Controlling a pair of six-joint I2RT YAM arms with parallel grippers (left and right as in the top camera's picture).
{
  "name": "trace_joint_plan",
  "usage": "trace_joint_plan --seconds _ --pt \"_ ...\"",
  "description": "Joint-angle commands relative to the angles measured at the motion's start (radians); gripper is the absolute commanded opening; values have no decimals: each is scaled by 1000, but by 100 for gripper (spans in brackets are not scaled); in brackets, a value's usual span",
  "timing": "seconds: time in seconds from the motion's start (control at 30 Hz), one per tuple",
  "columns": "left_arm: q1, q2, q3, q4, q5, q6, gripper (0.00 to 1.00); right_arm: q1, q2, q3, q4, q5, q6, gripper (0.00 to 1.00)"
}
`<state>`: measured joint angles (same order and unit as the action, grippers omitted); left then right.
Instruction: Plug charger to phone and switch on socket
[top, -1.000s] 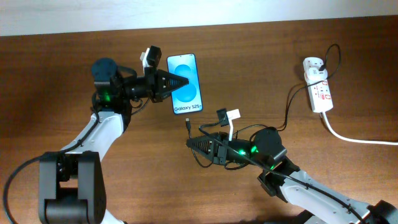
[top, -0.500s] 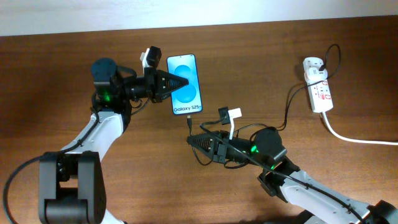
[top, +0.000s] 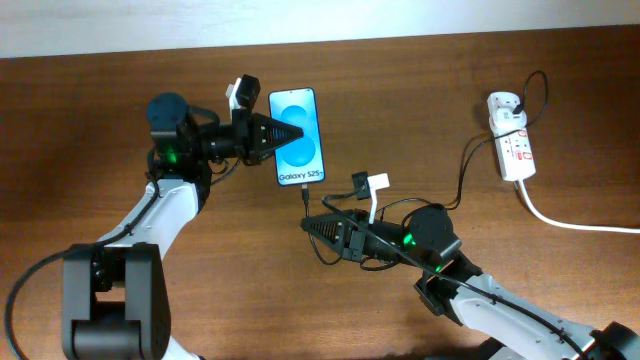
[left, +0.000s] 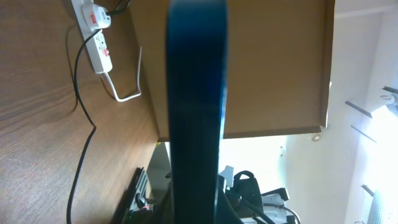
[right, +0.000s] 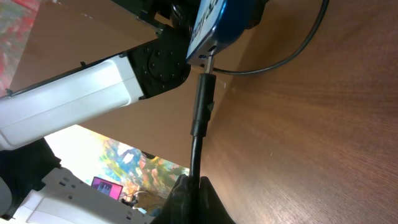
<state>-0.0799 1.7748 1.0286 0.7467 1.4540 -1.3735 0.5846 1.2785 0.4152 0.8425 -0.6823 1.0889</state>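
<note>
A brown wooden table (top: 420, 110) is seen from above, and both arms are reached in towards its middle. The left arm (top: 160, 215) is stretched out from the left side, and the right arm (top: 500, 295) is brought in from the lower right corner.

The phone (top: 308, 150) is found left of centre, its blue screen turned upward and its white text strip at the near end. It is clamped at its left edge by the left gripper (top: 292, 133), whose fingers are closed over screen and back. In the left wrist view the phone (left: 196, 93) is shown edge-on, as a narrow blue band.

The socket (top: 511, 135) is laid well apart from the phone, near the far right corner of the table, and a thick white cord (top: 570, 222) is run from it to the right edge.

The charger (top: 465, 165) is plugged into the socket and is trailed across the wood towards the centre. Its free end is pinched by the right gripper (top: 308, 226), whose fingers (right: 189, 193) are pressed tight on the cable just behind the plug.

The plug tip (right: 209, 62) is held against the near edge of the phone (right: 214, 25); it appears to be partly entered in the port, though that cannot be settled from this angle
</note>
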Motion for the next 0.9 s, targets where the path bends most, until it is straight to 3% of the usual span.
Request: trace_joint_plan --seconds 0.0,0.43,0.87 --pt "4 -11 16 12 -6 36 0 -3 0 8 6 -6 -6 4" --pt "-34 -11 16 12 -15 43 0 -3 0 8 2 -14 -6 4" --pt "-35 -11 15 13 120 111 0 -5 0 11 1 44 -37 4"
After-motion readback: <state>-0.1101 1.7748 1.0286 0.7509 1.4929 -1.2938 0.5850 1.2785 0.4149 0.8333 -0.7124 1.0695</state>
